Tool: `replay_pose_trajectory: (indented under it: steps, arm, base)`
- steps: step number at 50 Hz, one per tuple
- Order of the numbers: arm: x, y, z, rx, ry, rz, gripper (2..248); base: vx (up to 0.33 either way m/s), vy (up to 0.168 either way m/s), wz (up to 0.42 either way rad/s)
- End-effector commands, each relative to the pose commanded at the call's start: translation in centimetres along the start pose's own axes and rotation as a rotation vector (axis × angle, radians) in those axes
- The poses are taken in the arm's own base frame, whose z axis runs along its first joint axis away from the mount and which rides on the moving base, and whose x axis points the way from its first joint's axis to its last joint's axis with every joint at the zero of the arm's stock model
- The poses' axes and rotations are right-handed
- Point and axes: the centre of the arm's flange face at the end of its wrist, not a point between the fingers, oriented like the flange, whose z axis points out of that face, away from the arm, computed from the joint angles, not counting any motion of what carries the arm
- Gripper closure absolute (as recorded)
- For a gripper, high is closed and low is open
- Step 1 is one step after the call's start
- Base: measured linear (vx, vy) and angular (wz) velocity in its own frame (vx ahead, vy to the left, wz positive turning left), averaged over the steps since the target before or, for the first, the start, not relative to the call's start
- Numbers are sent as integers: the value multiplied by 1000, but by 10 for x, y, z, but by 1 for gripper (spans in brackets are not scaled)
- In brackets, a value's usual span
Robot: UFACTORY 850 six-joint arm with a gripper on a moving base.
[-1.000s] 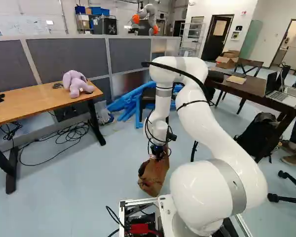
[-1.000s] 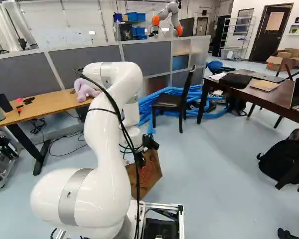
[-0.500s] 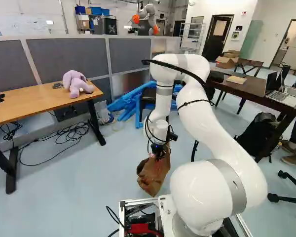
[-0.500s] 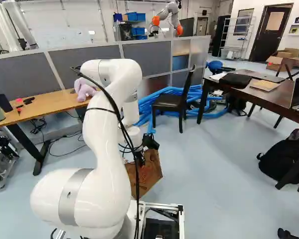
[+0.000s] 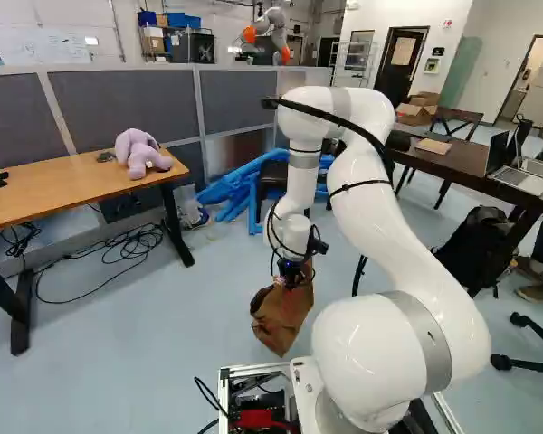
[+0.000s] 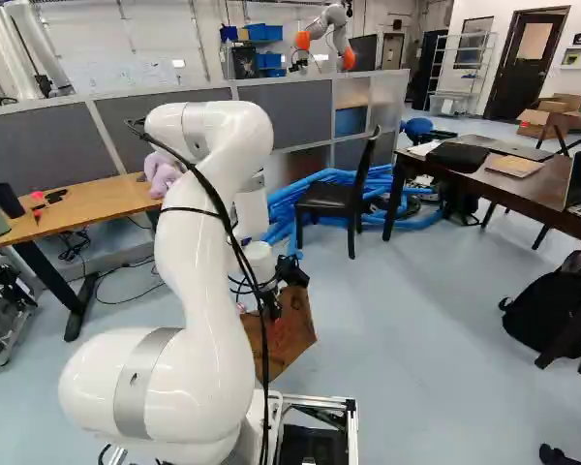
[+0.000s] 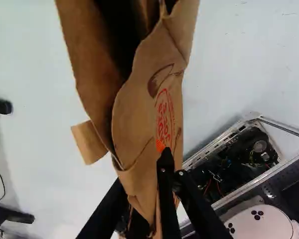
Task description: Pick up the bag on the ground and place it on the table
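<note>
The gripper (image 5: 292, 274) is nearly closed, its two fingers pinching the paper of the brown bag (image 5: 279, 320), which hangs beneath it, ahead of the base. Red print (image 7: 164, 117) marks the bag's side; its mouth gapes, the interior dark. An open metal frame (image 7: 274, 124) houses wiring. Beyond, a plush toy (image 5: 138, 152) lies on the wooden table (image 5: 81, 192); farther, cardboard boxes (image 5: 415, 112).

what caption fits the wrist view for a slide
Brown paper bag held in the jaws against pale floor, beside the robot's base
</note>
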Motion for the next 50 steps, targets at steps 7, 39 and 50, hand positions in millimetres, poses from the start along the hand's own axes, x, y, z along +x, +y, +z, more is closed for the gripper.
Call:
replay_pose_trajectory:
  steps: [7,39,50]
  arm:
    - [-1,1,-11,7,7,0,229]
    - [-7,9,-59,39,29,-28,229]
    - [-10,12,-75,52,41,-121,229]
  base:
    - [0,0,0]
    - [0,0,0]
    - [0,0,0]
